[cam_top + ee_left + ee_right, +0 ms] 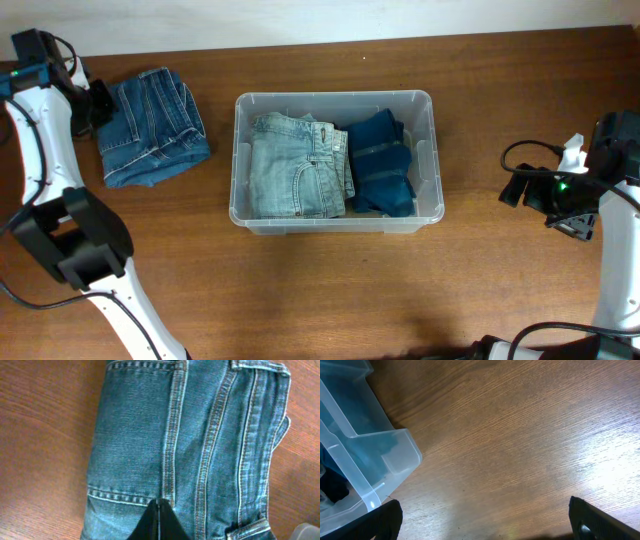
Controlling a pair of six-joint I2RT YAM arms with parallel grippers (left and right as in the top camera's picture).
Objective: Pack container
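Note:
The clear plastic container (432, 120) stands mid-table. It holds folded light-wash jeans (295, 165) on its left side and a folded dark blue garment (382, 165) on its right. Its corner shows in the right wrist view (375, 455). A folded mid-blue pair of jeans (152, 125) lies on the table at the far left and fills the left wrist view (190, 435). My left gripper (100, 102) is shut, its tips (159, 505) together over the jeans' near edge. My right gripper (512, 190) is open and empty over bare wood (482, 520), right of the container.
The wooden table (330, 290) runs up to a pale wall along the back edge. My left arm's base (75, 240) stands at the front left. Cables hang by my right arm (530, 150).

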